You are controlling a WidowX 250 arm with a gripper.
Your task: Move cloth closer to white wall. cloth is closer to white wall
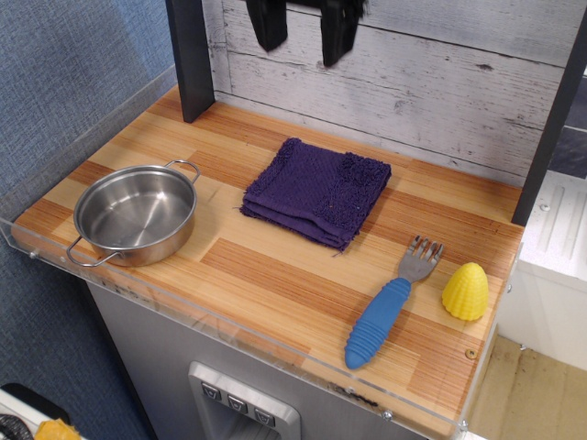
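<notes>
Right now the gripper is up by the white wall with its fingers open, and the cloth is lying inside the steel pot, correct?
Not quite. The cloth lies flat on the wooden counter, beside the steel pot, which is empty. The observation.image view shows this. The gripper is indeed up by the white wall, fingers open.

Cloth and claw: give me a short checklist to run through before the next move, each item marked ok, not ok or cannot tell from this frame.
1. Claw free of the cloth: ok, it hangs high at the top edge of the frame, fingers apart, nothing between them.
2. Cloth flat and folded on the counter: ok.
3. Cloth near the white wall: ok, its far edge lies close to the wall's base, a strip of wood showing between.
4. Cloth clear of the pot: ok, bare wood between them.
5. Fork and yellow object out of the way: ok, both near the front right corner.
6. Claw wrist and arm posture: cannot tell, cropped out of view.
</notes>
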